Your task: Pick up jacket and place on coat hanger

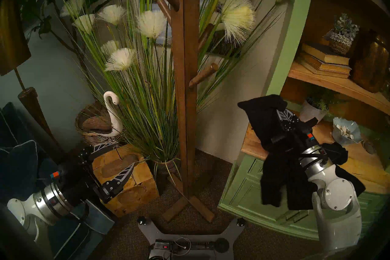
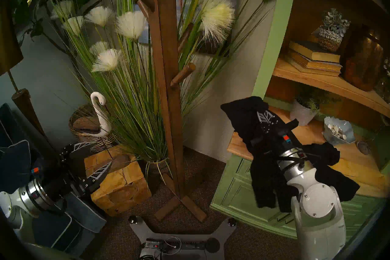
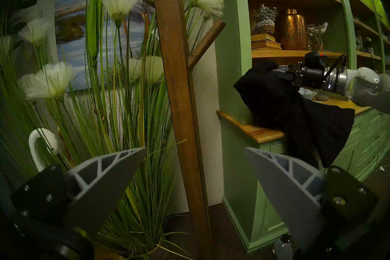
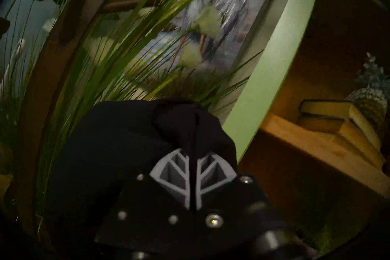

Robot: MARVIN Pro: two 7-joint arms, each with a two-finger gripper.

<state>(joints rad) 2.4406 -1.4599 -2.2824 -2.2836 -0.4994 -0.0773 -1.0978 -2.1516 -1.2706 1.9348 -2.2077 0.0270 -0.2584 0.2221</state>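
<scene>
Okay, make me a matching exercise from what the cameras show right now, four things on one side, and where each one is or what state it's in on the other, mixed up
Things:
1. jacket
2. left hand
3. coat hanger
4. swan figure

States or places:
A. pegs all bare
B. open, holding nothing
C. in a wicker basket
D. clamped in the shut right hand, hanging down from it

Pairs: 1-D, 2-B, 3-A, 4-C

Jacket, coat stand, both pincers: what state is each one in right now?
Jacket: lifted, hanging from the right pincer.
Coat stand: upright, pegs bare.
Right pincer: shut on the jacket.
Left pincer: open, empty.
</scene>
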